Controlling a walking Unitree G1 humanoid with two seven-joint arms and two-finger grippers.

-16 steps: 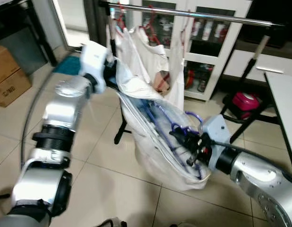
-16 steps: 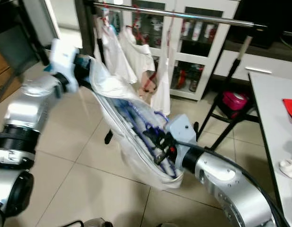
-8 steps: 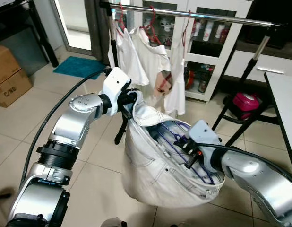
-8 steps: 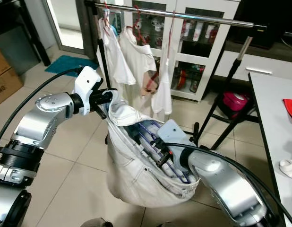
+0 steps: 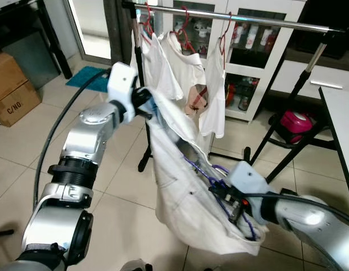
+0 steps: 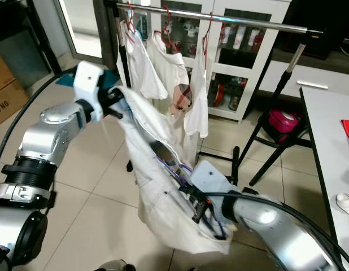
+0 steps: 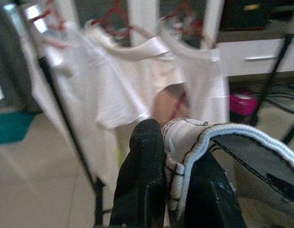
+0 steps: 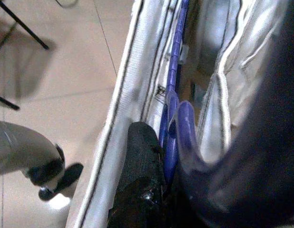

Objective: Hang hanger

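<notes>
**A:** Start at the right gripper. What is it doing?

**B:** It sits low and near, on the right, pushed into the mouth of the white garment. Its black fingers are pressed together on the purple hanger; in the right wrist view the purple wire runs straight out from between them.

**A:** So which way does the hanger lie from there?

**B:** Its long axis runs away from the fingertips, up and to the far left, along the open edge of the cloth toward the other arm. The hooked, looping end curls close by the gripper, and the rest of the frame is inside the fabric, so I can't tell exactly how far it reaches.

**A:** And the left gripper?

**B:** High and on the left, pinching the seamed hem of the garment between its two fingers. It holds the cloth up, so the garment hangs as a slanted sling between the two arms.

**A:** Where's the target?

**B:** The metal rail runs across the far side, above both grippers, with three white shirts already hanging on red hangers. There's bare rail to the right of them.

**A:** Which arm is nearer the rail?

**B:** The left, clearly; it's just in front of the rack's upright pole. But the right one has the hanger, so I'd judge the right must lift far and upward, turning the hook to face the rail.
</notes>
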